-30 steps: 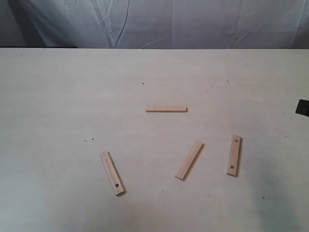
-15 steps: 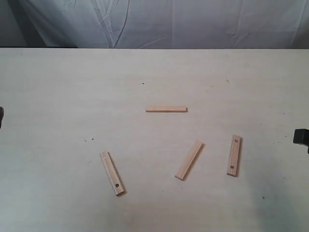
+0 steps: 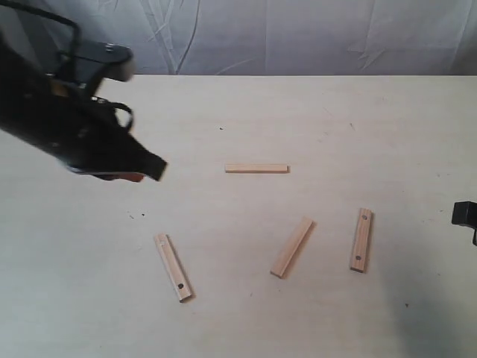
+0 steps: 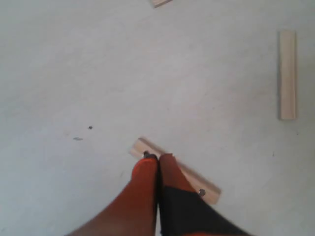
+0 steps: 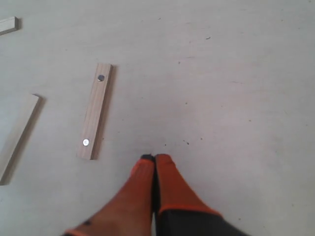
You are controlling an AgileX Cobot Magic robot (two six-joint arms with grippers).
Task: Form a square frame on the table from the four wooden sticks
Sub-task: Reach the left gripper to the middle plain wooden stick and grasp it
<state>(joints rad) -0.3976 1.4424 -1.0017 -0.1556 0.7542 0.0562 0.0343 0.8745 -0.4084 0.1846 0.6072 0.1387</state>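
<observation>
While left gripper (image 4: 158, 158), closed, partly covers stick (image 4: 140, 148), right gripper (image 5: 154, 158), closed, cropped in exterior view.

Soft even light; short faint shadows beside sticks (image 3: 292, 247); left arm (image 3: 67, 119) motion-blurred; wrist views slightly soft, washed.

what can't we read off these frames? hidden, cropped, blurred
- Exterior view: left gripper blurred, jaws unreadable there.
- Exterior view: right gripper cut by the frame edge; only a dark corner shows.
- Left wrist view: holed stick, middle hidden behind the fingers; another stick cropped by the edge.
- Right wrist view: plain stick and far stick both cropped by the edge.
</observation>
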